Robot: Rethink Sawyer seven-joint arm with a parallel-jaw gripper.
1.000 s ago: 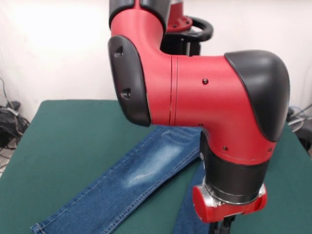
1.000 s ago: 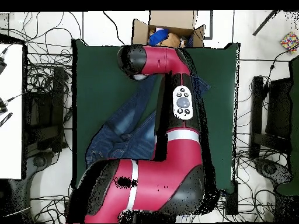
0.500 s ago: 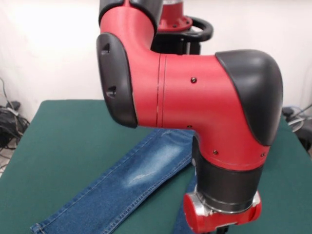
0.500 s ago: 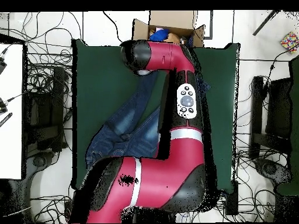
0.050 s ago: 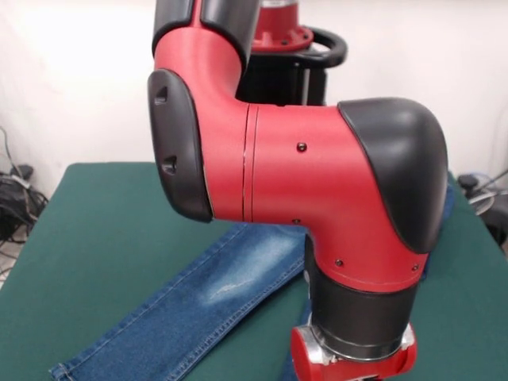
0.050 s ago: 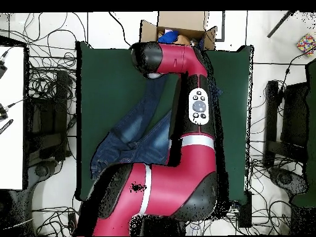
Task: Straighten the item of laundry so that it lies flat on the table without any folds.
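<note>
The jeans point(image 6: 133, 133) lie on the table point(image 6: 105, 74), partly under the arm point(image 6: 194, 123).

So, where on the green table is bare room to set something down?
The dark green felt table is bare between its edges and the blue denim jeans: a wide patch in the front view's left, another at. The middle is crowded by jeans and the red and black arm.

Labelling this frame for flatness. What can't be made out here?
- Pincer: front view cuts it off below the arm's wrist; overhead, the arm covers it.
- Jeans: second leg and waistband behind the arm in front; overhead the arm covers much of them, so folds can't be judged.
</note>
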